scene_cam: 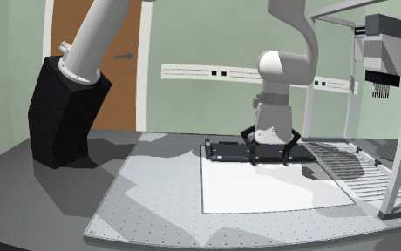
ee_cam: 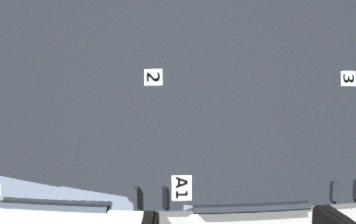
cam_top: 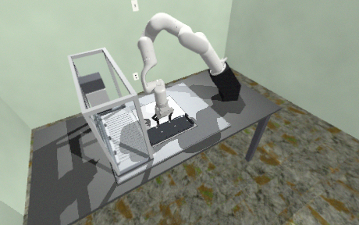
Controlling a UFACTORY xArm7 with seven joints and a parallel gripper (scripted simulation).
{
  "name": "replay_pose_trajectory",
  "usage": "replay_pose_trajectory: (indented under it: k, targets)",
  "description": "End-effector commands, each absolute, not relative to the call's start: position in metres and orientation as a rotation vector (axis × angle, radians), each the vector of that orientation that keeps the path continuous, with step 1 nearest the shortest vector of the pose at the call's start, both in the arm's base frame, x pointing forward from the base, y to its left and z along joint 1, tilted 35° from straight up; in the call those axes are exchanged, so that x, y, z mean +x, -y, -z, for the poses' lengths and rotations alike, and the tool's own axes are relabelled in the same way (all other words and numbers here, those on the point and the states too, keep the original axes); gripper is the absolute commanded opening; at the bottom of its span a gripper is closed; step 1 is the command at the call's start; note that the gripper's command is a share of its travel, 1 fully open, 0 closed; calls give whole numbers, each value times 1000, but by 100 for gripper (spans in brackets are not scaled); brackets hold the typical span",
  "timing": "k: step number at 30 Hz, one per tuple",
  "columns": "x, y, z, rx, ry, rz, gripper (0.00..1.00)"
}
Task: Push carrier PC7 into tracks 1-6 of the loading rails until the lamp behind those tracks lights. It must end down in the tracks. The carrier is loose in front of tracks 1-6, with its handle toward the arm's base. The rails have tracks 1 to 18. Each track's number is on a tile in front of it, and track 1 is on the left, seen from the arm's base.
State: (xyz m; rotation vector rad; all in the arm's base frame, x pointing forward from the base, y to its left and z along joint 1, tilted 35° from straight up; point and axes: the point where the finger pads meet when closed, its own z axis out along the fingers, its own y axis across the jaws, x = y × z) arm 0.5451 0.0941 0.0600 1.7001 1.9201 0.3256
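Note:
Carrier PC7, a long dark flat tray point(cam_top: 168, 134) point(scene_cam: 231, 152) point(ee_cam: 250, 125), lies in front of the low tracks. Its upright handle point(cam_top: 190, 119) point(scene_cam: 207, 148) is at the end toward the arm's base. Its far end is close to the loading rails point(cam_top: 125, 137) point(scene_cam: 370, 174); contact cannot be told. My gripper point(cam_top: 163, 122) point(scene_cam: 269, 163) point(ee_cam: 240, 219) is open and empty, pointing down low beside the carrier's long edge, between handle and far end. The wrist view shows carrier marks 2, 3 and A1. I cannot make out track tiles or a lit lamp.
A white panel point(scene_cam: 244, 192) lies beside the carrier on a perforated deck point(scene_cam: 152, 205). A tall grey frame point(cam_top: 113, 102) stands around the rails, with a grey and black head point(cam_top: 91, 83) point(scene_cam: 381, 48) hanging inside. The black arm base point(cam_top: 228, 87) point(scene_cam: 61, 113) is at the opposite end.

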Motion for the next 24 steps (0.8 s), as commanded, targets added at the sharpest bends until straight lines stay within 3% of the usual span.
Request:
replay_pose_trajectory:
  k: [1,24]
  targets:
    - [545,-98,-61,1697,-1921,-329,100]
    - [545,-108,-58,1697,-1921,-330,100]
